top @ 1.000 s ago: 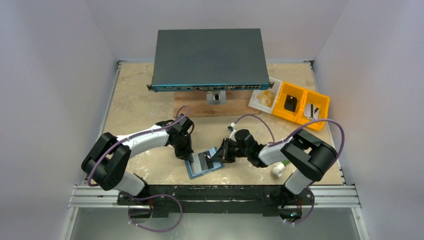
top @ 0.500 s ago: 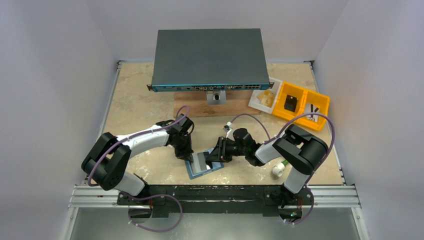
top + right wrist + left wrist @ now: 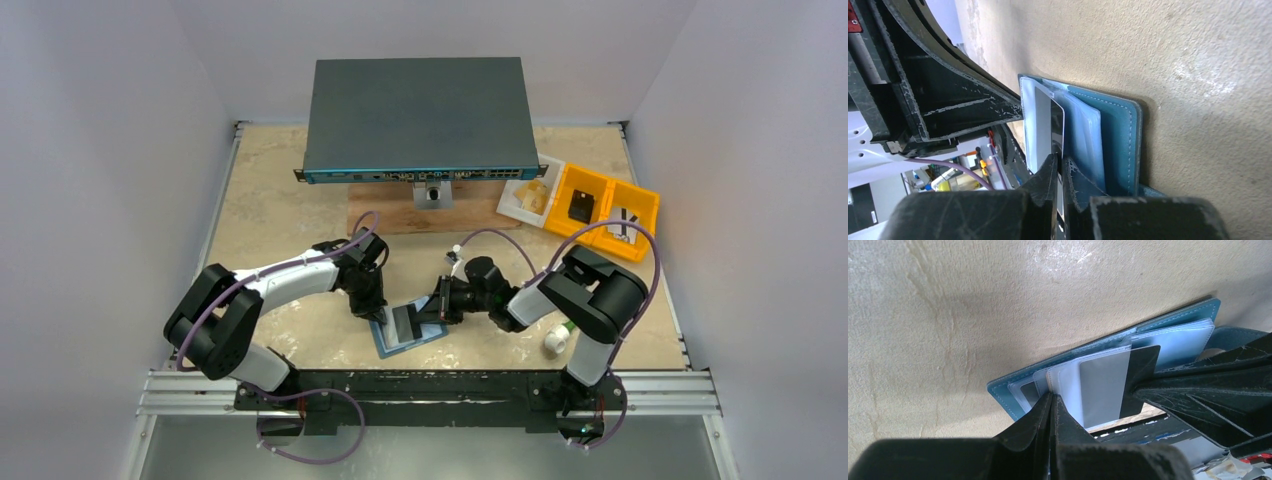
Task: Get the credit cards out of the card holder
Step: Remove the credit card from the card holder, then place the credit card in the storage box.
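Pinching a grey card (image 3: 1044, 130) in our right gripper (image 3: 1059, 162), we rest our clenched left gripper (image 3: 1052, 398) on the open wallet (image 3: 1120, 140).

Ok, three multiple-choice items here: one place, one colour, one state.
1. On the beige table, the steel-blue folding card holder lies: A at the far edge; B near the front edge, between the arms; C in the far right corner.
2. The thin card sticking out of it is: A red; B green; C grey with a dark stripe.
3. The jaws of the right gripper are: A shut on that card; B wide open; C out of view.
B, as the top view shows; C, seen from the left wrist; A, the right wrist view shows the pinch.
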You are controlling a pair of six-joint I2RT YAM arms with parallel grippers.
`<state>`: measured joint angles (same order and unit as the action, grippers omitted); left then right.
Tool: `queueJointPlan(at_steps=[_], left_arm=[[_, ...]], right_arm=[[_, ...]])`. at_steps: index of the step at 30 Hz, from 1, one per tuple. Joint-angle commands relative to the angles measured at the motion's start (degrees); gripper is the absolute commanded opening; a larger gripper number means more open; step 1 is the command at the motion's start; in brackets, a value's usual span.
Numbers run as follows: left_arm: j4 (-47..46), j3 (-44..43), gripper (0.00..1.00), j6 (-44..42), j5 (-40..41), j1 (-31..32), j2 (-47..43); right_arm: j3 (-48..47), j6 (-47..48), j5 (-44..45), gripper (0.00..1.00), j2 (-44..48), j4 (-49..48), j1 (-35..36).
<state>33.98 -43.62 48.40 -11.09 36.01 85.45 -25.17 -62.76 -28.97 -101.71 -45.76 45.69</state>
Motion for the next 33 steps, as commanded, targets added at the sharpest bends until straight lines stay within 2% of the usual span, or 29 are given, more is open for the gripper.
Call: queueJointPlan(at_steps=[1, 18, 29, 33], left_arm=[[2.02, 1.60, 0.00, -2.18, 7.35, -0.50, 2.40], [1.03, 2.45, 0.00, -2.59, 6.55, -0.50, 0.39], [2.40, -0.69, 0.00, -2.98, 5.01, -0.40, -5.96], [3.85, -2.65, 0.07, -3.47, 4.56, -0.16, -8.86]], right_arm=[[0.76, 1.75, 1.79, 0.00, 2.75, 4.06, -0.13], [1.78, 8.94, 11.49, 0.00, 20.78, 24.48, -3.14], [-1.23, 9.75, 12.87, 0.00, 26.73, 32.27, -3.09], [-1.99, 9.94, 13.51, 0.00, 28.47, 34.24, -3.07]])
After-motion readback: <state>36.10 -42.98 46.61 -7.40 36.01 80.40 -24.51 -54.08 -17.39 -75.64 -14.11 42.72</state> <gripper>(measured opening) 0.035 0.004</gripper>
